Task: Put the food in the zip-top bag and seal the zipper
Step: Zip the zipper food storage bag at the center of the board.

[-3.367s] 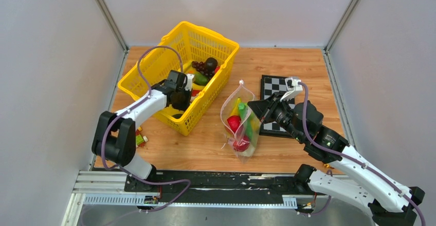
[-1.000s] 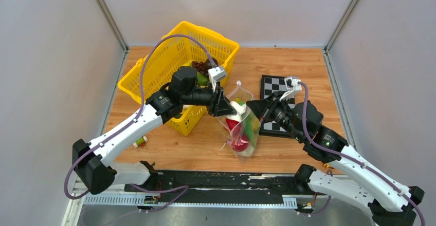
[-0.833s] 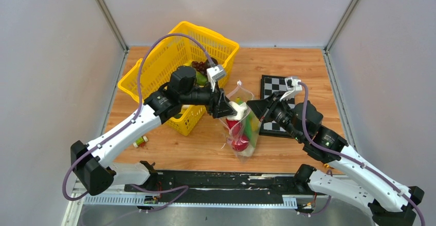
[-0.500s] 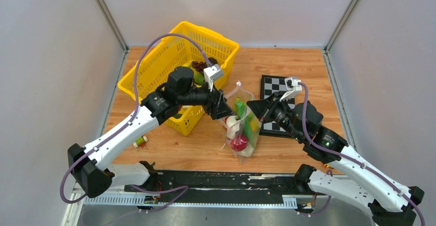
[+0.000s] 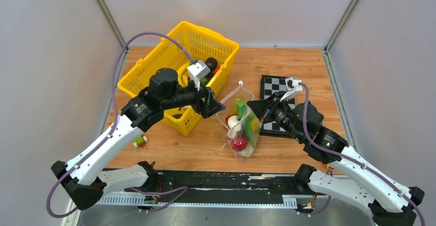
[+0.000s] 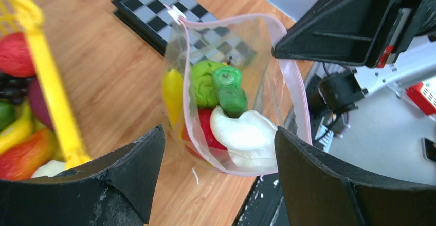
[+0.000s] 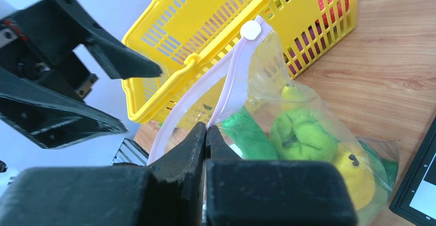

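The zip-top bag (image 5: pixel 240 129) stands open-mouthed on the table, right of the basket. It holds food: a white piece (image 6: pixel 247 133), a green cucumber (image 6: pixel 230 90), lettuce (image 6: pixel 203 82), a yellow banana (image 6: pixel 173 90) and a red fruit (image 6: pixel 205 128). My right gripper (image 7: pixel 205 128) is shut on the pink zipper (image 7: pixel 226 82) at the bag's right edge and holds the mouth up. My left gripper (image 5: pixel 213 105) hangs open and empty just left of the bag's mouth. More food, such as purple grapes (image 5: pixel 210 64), lies in the basket.
The yellow mesh basket (image 5: pixel 154 64) stands at the back left, close behind my left wrist. A chessboard (image 5: pixel 274 88) lies right of the bag, partly under my right arm. Small toy blocks (image 5: pixel 139 141) lie by the basket's near corner.
My left gripper opened over the bag's mouth, and the white piece dropped inside. The left arm then pulled back left toward the basket. The right gripper kept its hold.
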